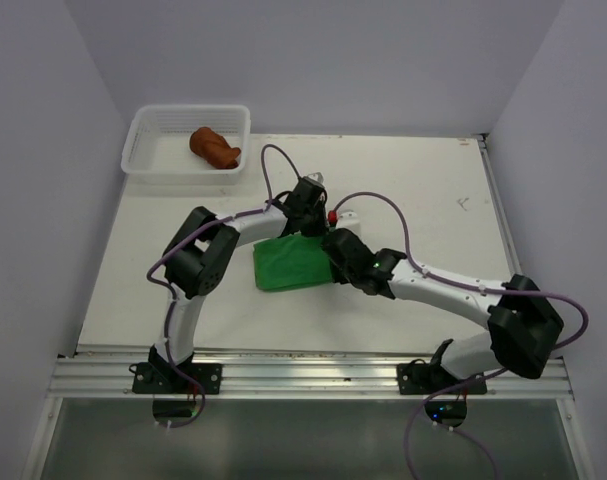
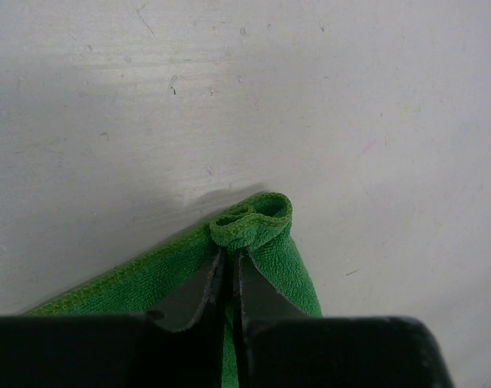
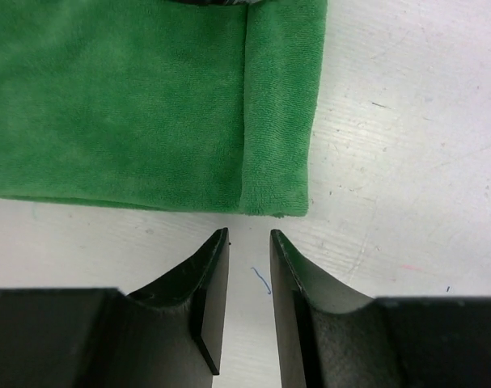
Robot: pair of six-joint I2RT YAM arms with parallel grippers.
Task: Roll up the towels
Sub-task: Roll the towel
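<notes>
The bright green towel [image 1: 286,266] lies flat at the middle of the table, with a narrow fold along one side [image 3: 277,105]. My left gripper [image 2: 230,252] is shut on a far corner of the green towel [image 2: 257,222], which bunches into a small loop at the fingertips. In the top view the left gripper [image 1: 309,212] sits at the towel's far right corner. My right gripper [image 3: 249,236] is open just off the towel's edge, with only bare table between its fingers; in the top view the right gripper [image 1: 335,246] is at the towel's right side. The rust-brown towel [image 1: 215,147] lies bunched in the basket.
A white mesh basket [image 1: 188,108] stands at the table's far left corner. Grey walls close in the table on the left, back and right. A metal rail [image 1: 303,375] runs along the near edge, where both arm bases are bolted.
</notes>
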